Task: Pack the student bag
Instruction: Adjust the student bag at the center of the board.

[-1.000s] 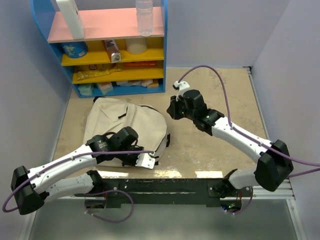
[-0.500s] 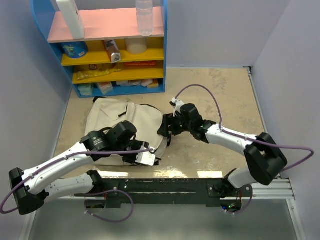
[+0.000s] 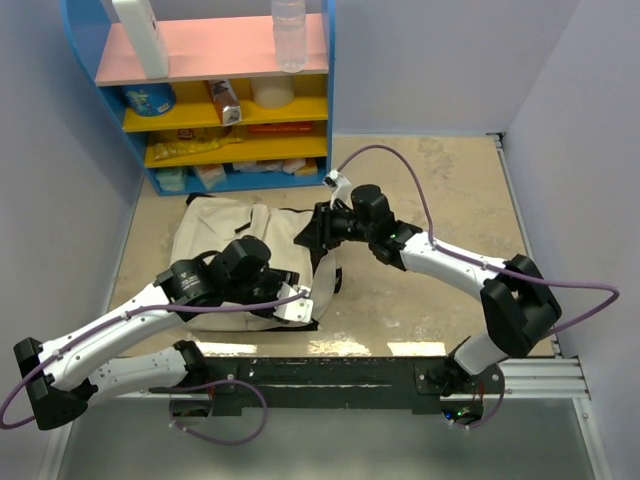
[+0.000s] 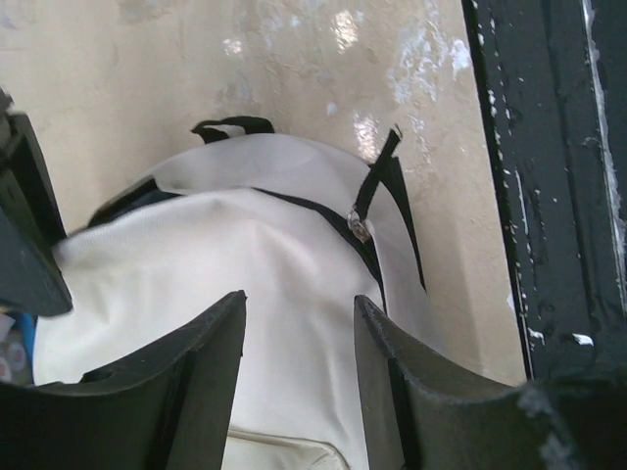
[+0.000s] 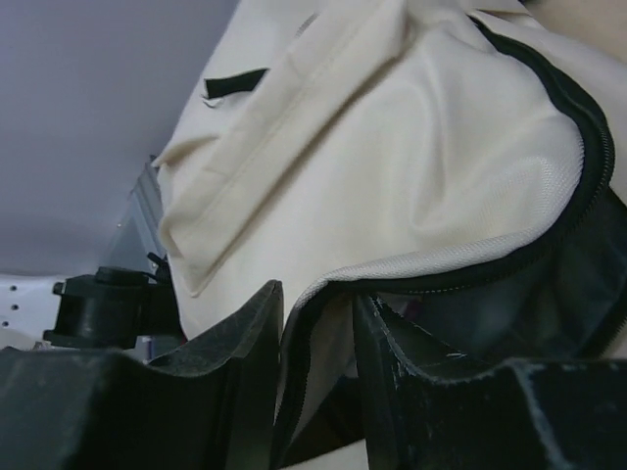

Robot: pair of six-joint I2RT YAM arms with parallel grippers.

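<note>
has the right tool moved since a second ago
Yes. The right tool has swung left: from right of the blue shelf's right side to left of it, now at the student bag's open rim.

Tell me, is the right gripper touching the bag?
Touching. The right wrist view shows the bag with its zipper edge running down inside the right gripper, lying against one finger.

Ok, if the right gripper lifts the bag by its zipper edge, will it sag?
Probably floppy: the student bag lies creased and slumped, so it would likely sag from the rim at the right gripper. Its woven fabric looks grippy, not slippery. Lying fairly flat, it seems light.
</note>
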